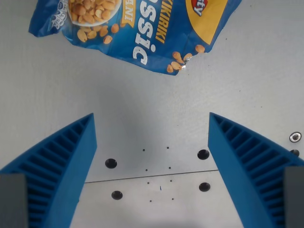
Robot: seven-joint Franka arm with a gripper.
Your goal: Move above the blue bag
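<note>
— Blue ribbed plastic on both sides: what are the jaws doing?

— They stand wide apart. The gripper [152, 128] holds nothing and touches nothing; one finger [61, 166] fills the lower left of the frame, the other the lower right, and only bare grey table [266, 80] shows in the gap between them.

— What lies in that gap?

— A thin dark seam running across the tabletop, four round dark holes [110, 163] near it, and a scatter of tiny dark specks. A small silver screw head [295, 137] sits at the right edge, just beyond the right finger.

— And the blue bag?

— The blue bag [137, 28] lies flat at the top of the frame, upper left to upper centre, well apart from the fingertips. It carries printed peanuts, white lettering and a yellow patch.

— Anything cut off?

— The bag's upper part runs out of the frame, so its lettering is only partly readable. The fingers' bases are cropped at the bottom corners, where blurred grey blocks cover them.
</note>
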